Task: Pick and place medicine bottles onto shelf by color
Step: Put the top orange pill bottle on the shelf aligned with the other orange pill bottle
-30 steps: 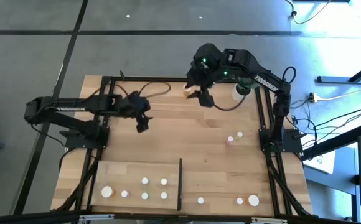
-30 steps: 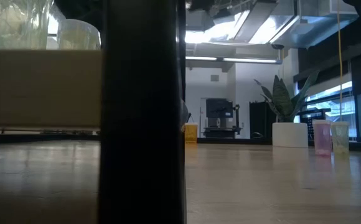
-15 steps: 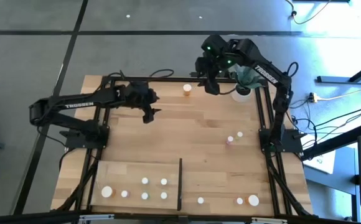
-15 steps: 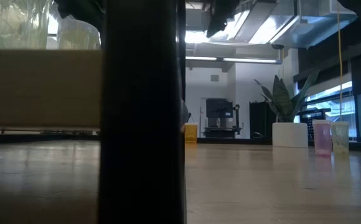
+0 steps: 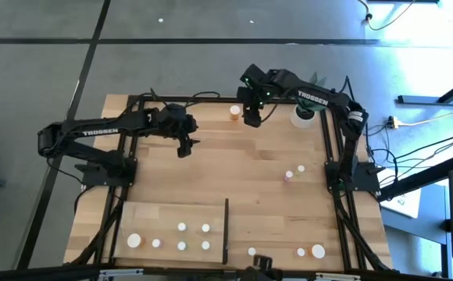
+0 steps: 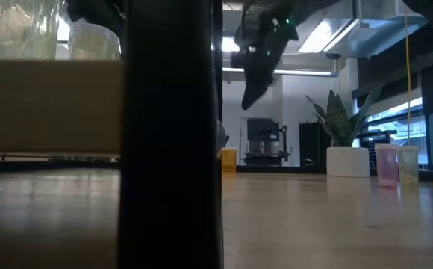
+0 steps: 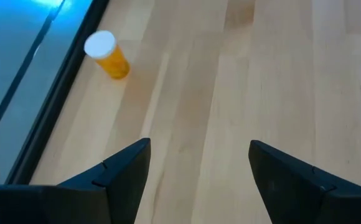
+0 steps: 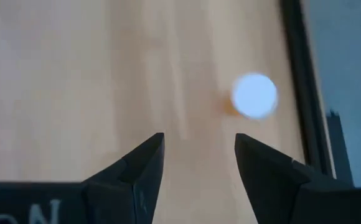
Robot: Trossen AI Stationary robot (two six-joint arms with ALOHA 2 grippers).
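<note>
An orange medicine bottle with a white cap [image 5: 235, 113] stands upright on the table near its far edge; it also shows in the low view [image 6: 228, 160] and both wrist views [image 7: 107, 55] [image 8: 254, 96]. My right gripper [image 5: 251, 117] hangs open above the table just right of it, fingers slanting down [image 6: 250, 93]. My left gripper [image 5: 183, 144] is open over bare table, to the bottle's left. A pink bottle [image 5: 289, 176] and a green one [image 5: 301, 168] stand at the right. Several white-capped bottles stand on the shelf [image 5: 144, 215] at the near left.
A white pot with a spiky plant [image 5: 303, 115] stands at the far right corner. The shelf's black upright strip [image 5: 226, 242] rises at its right end and fills the low view's middle [image 6: 172, 134]. Three more bottles [image 5: 301, 252] stand near the front edge, right of the strip.
My right gripper has come down from high above the table toward the orange bottle and has turned as it dropped; it now shows well inside the low view. My left gripper has gone a little toward the far edge. Both stay open.
</note>
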